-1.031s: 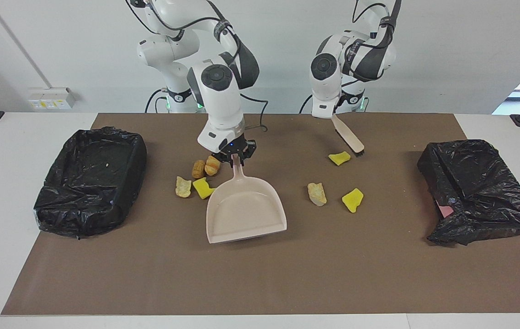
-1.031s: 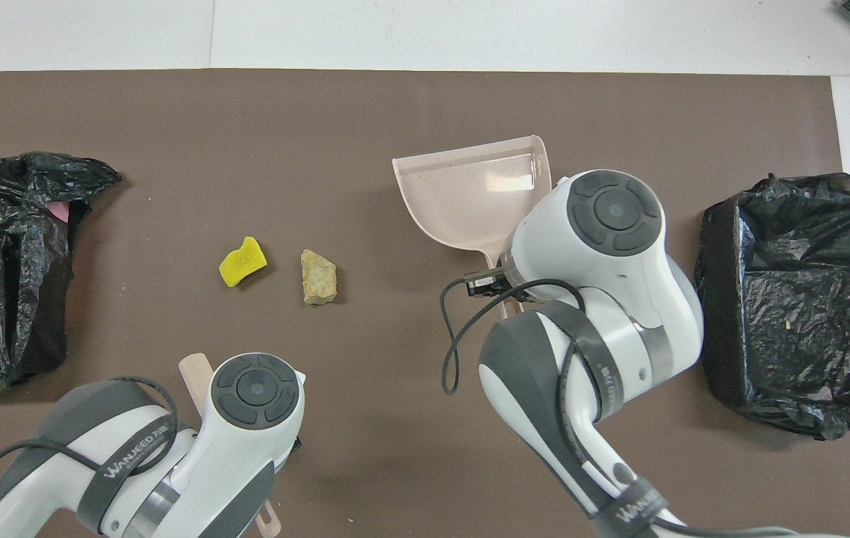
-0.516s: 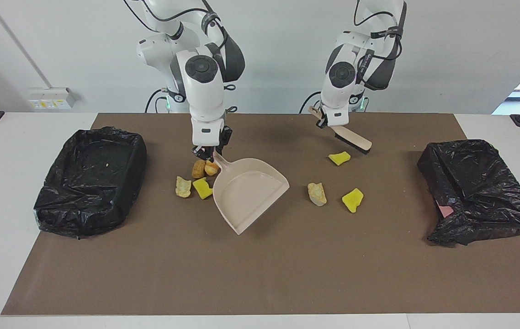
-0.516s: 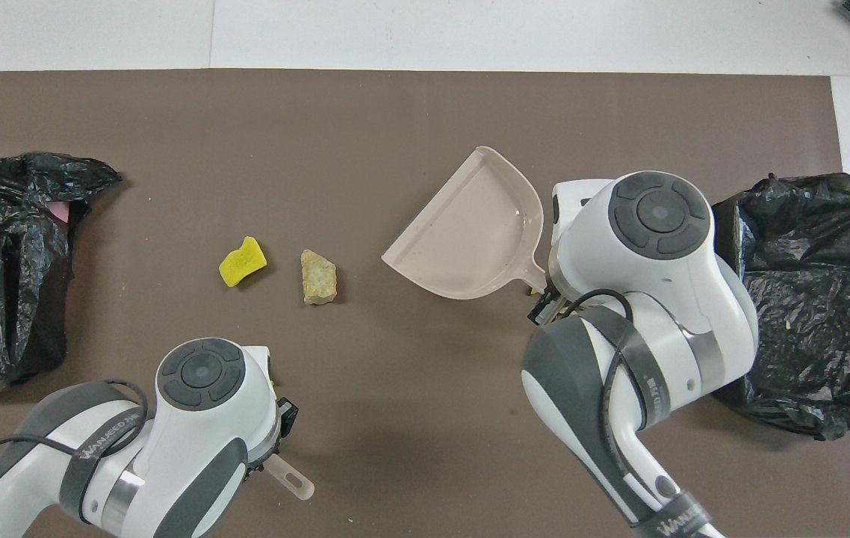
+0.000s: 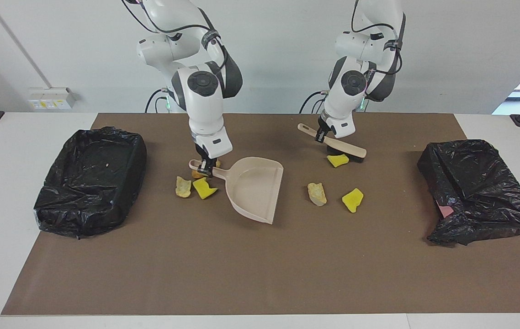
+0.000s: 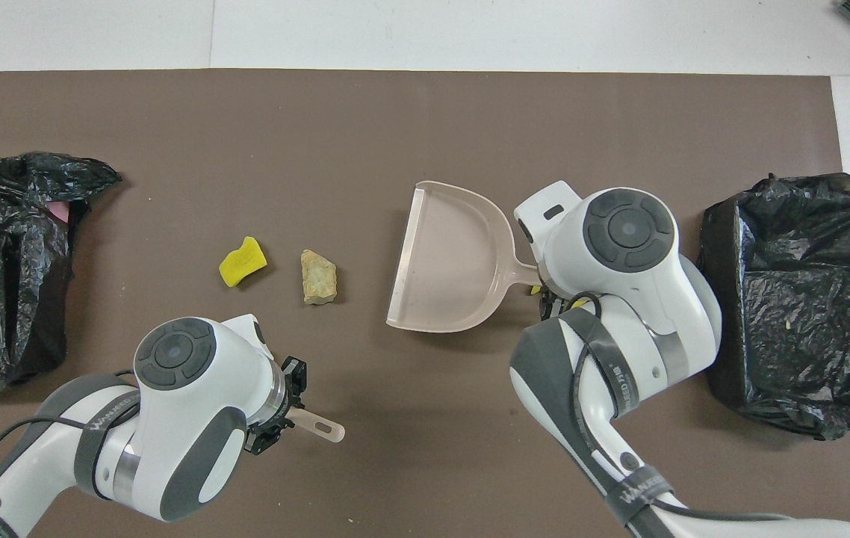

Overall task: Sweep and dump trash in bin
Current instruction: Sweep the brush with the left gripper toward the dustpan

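Near the middle of the brown mat point(image 5: 260, 265), we had the right gripper point(image 5: 206, 168) clamped on the handle of the dustpan point(image 5: 255, 189), whose flat lip was held above the mat with its open mouth turned toward the left arm's end of the table. The left gripper point(image 5: 321, 135) was closed on the brush point(image 5: 340, 147), its dark bristles just beside one yellow scrap point(image 5: 337, 160). To do this step well, we judged, the pan's lip had to be pressed flat so nothing slid beneath it, and the brush had to drag low and slowly toward that mouth. The trash lay in two groups: a yellow chunk point(image 5: 352, 200) and a tan lump point(image 5: 317, 193) between pan and brush, and a yellow piece point(image 5: 204, 188) and a tan piece point(image 5: 182, 187) by the pan's handle, with browner lumps partly hidden under the right gripper. The yellow bits looked spongy and light, the tan ones crumbly; the pan was smooth rigid plastic. Crinkled black liner covered the bin point(image 5: 91, 180) at the right arm's end and another bin point(image 5: 479, 192) at the left arm's end
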Available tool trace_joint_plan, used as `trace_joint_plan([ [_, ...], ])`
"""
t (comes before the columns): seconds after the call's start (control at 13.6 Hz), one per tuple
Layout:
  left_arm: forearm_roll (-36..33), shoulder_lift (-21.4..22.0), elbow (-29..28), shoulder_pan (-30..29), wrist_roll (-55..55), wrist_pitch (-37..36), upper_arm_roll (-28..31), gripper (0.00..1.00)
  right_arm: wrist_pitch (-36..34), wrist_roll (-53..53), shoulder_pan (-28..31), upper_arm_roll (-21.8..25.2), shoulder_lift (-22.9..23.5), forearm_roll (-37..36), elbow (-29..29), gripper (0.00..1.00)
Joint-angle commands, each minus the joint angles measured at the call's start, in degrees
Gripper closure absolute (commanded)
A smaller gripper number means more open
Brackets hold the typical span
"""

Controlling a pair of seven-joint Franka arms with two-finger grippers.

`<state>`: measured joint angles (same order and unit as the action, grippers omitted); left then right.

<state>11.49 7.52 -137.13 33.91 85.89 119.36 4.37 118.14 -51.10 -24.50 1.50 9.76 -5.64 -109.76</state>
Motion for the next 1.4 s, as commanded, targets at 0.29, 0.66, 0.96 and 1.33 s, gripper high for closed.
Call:
trace_joint_plan([
  [0.29,0.99,-6.11,7.84,-5.61,-12.11,3.87,-0.76,1.00,2.17,1.86,-1.77,-0.18,0.08,-0.33,-3.44,1.00],
  [0.66,0.46,-6.02,7.93,-5.52,-35.92,2.11,-0.59,1.00,3.67,9.26,-4.50,-0.27,2.02,0.02,-3.18,1.00],
  [0.96,0.38,-6.02,7.84,-5.52,-48.16,2.81,-0.59,1.00,4.29,11.20,-5.64,-0.27,2.10,0.19,-3.27,1.00],
  [1.33,0.29,-6.02,8.02,-5.26,-58.81,2.54,-0.76,1.00,4.73,11.29,-5.64,-0.27,2.11,0.28,-3.44,1.00],
])
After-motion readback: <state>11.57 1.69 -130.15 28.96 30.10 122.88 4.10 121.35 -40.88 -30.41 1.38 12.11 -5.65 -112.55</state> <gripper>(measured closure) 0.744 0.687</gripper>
